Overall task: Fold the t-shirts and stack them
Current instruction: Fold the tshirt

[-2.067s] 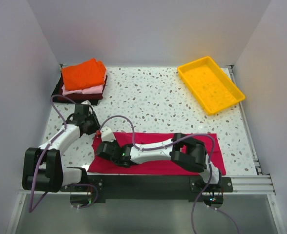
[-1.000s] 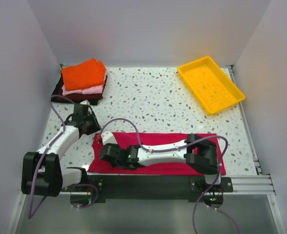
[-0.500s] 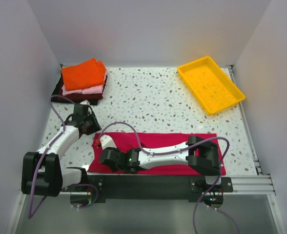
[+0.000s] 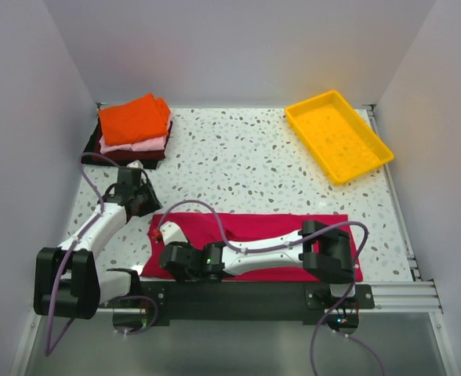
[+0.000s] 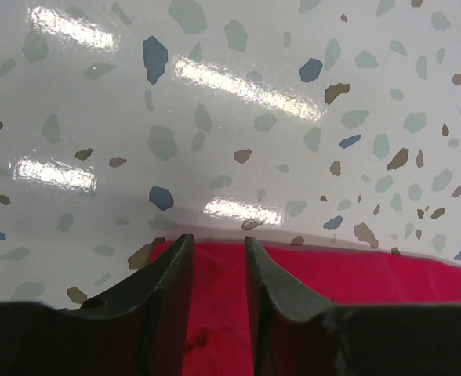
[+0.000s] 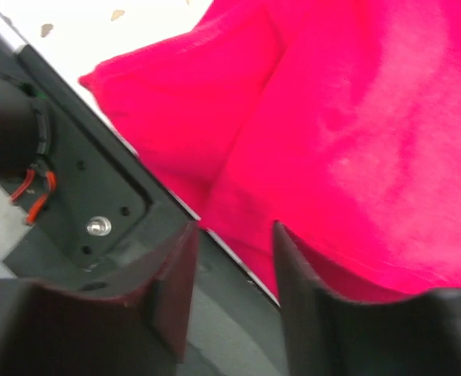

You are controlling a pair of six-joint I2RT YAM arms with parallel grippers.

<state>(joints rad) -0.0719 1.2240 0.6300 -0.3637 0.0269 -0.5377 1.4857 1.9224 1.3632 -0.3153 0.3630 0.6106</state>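
Top external, crimson t-shirt flat, long axis L-R

5 tees, 1 tray, 2 arms

Left arm and right arm: white link shells with black joint housings. Thin purple cables loop behind each end effector. Small green indicator lights sit just behind the right end effector. Left end effector: matte black fingers with tapered tips. The right one matches it.
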